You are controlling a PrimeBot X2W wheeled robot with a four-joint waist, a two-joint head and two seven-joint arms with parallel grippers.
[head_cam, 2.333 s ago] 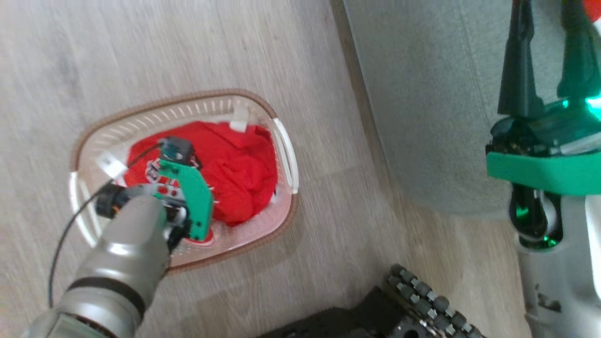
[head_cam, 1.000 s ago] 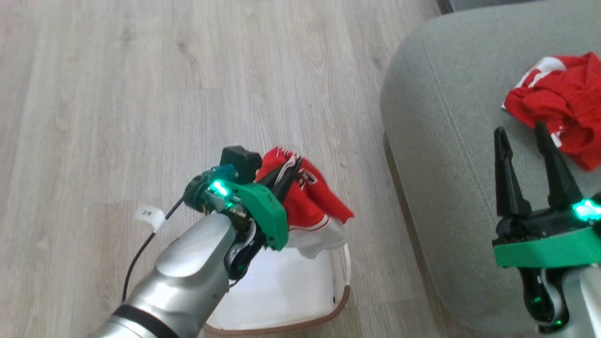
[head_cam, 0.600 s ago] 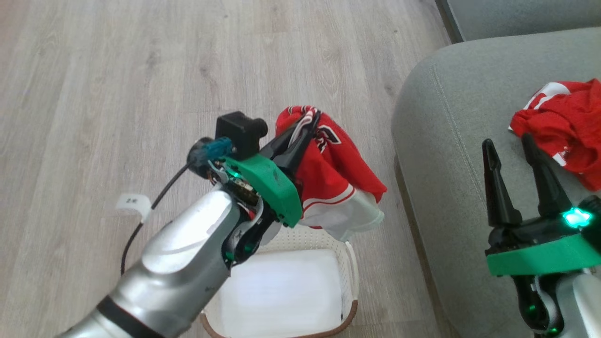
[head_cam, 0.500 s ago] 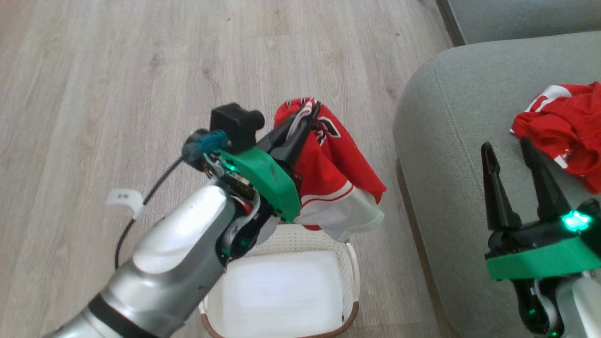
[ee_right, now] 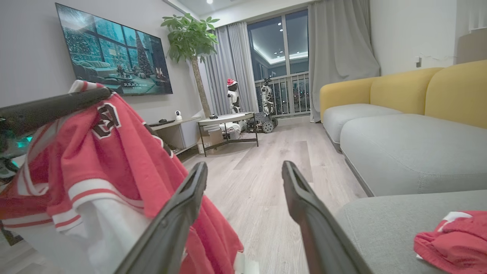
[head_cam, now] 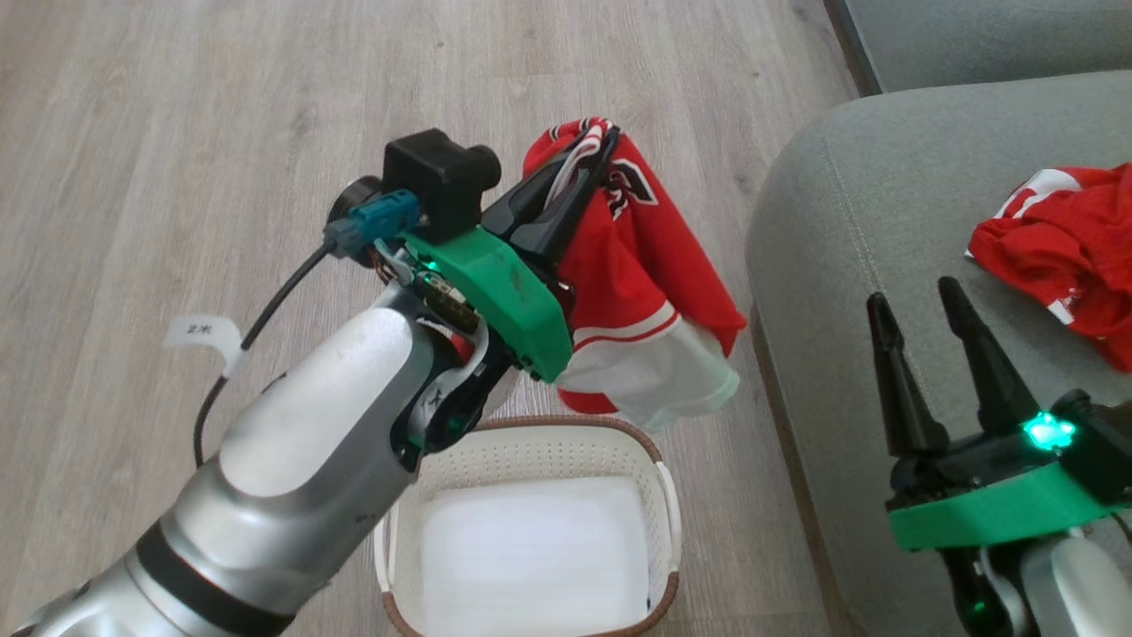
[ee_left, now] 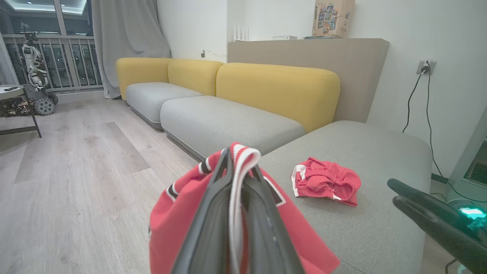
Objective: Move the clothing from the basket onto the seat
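The red garment (head_cam: 637, 292) hangs in the air above the far rim of the basket (head_cam: 531, 438), short of the grey seat (head_cam: 849, 221). It is pinched by its striped edge in the left gripper (head_cam: 594, 152), whose dark fingers are closed tight on the cloth. In the left wrist view the white-and-red trim sticks up between those fingers (ee_left: 213, 213).

The left arm reaches forward and up from the lower left of the head view. Its silver forearm (head_cam: 301, 478) is raised over the basket, and the fingers slant up toward the seat. The right gripper (head_cam: 913, 294) hovers over the near part of the seat with its jaws spread wide and nothing between them.

Compared with half a second ago, the left gripper and its load sit higher, well clear of the basket. A little over two seconds ago that gripper was down among the red cloth inside it. Now the basket's white bottom lies bare.

The garment's long axis runs downward from the pinched edge, with the lettering near the top and the white panel lowest. A second garment (head_cam: 1061, 248) lies crumpled on the seat, beyond the right gripper.
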